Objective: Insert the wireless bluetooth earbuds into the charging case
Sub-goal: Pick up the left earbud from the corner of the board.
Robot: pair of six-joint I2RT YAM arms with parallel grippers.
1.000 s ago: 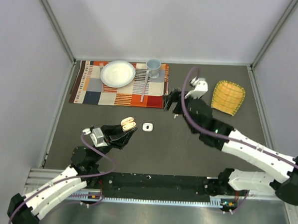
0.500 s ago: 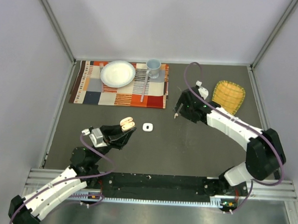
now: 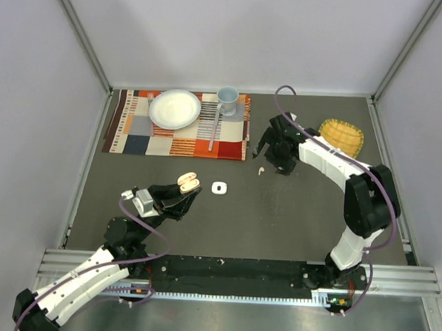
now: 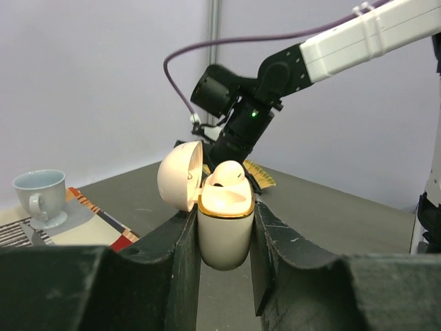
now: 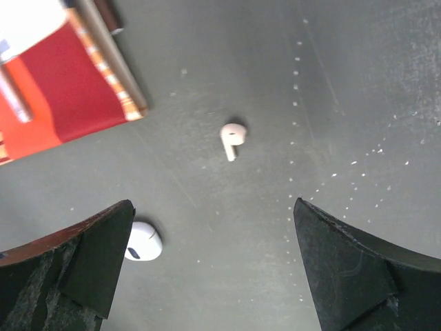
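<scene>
Cream charging case [image 4: 224,231] sits clamped, lid open, in the left end effector [image 3: 184,189]; right end effector [image 5: 217,265], fingers apart, hovers over a loose earbud [image 5: 233,138]: pickup likely next.

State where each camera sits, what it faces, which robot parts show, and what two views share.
Top external: above, behind the bases, looking down at the table; both arms show.
Left wrist: faces the right arm; left gripper clamps the open case.
Right wrist: looks down at an earbud; open right gripper frames it.
Shared: top and right wrist show that earbud and the closed case.
</scene>
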